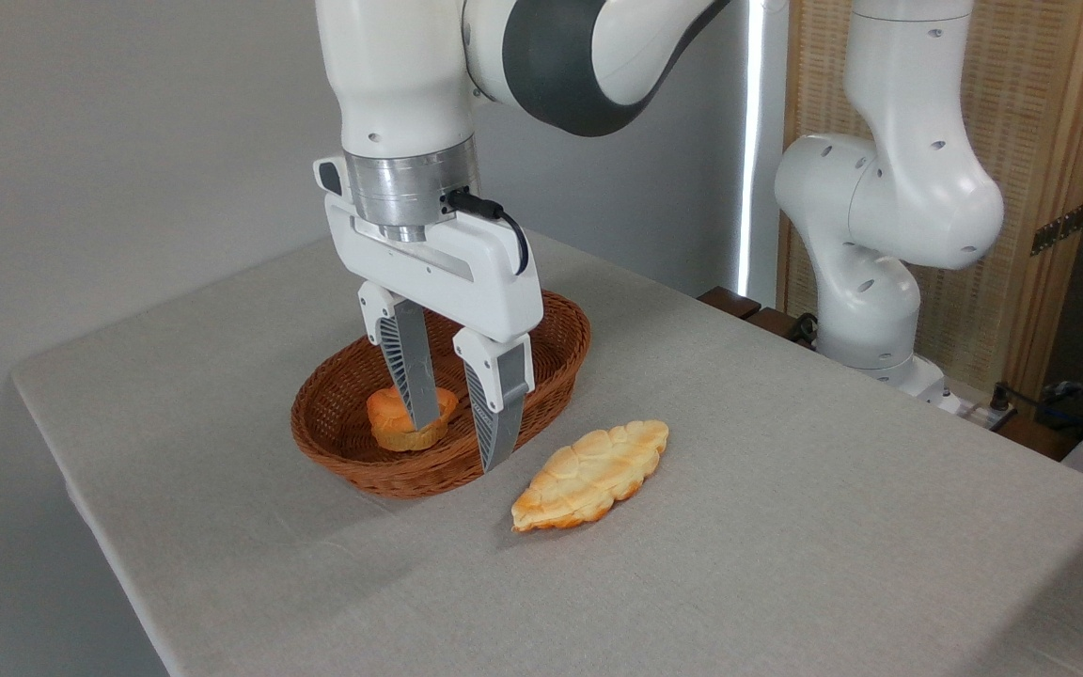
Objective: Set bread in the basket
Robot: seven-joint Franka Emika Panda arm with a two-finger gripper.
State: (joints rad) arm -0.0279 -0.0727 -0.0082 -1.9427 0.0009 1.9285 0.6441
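Note:
The bread [590,474], a long flat leaf-shaped pastry with browned scalloped edges, lies on the grey tablecloth just right of the basket. The oval reddish-brown wicker basket [344,463] sits at centre left. My gripper [462,446] hangs above the basket's right half, open, with nothing between its fingers. Its left finger [410,371] stands in front of a small round orange bun, and its right finger [496,404] reaches down near the basket's front-right rim. The bread is apart from the gripper, to its lower right.
A small round orange bun [396,420] rests inside the basket. The arm's white base [866,282] stands at the table's far right edge. The table edge [81,489] runs along the left, with a wooden screen [1049,141] behind the base.

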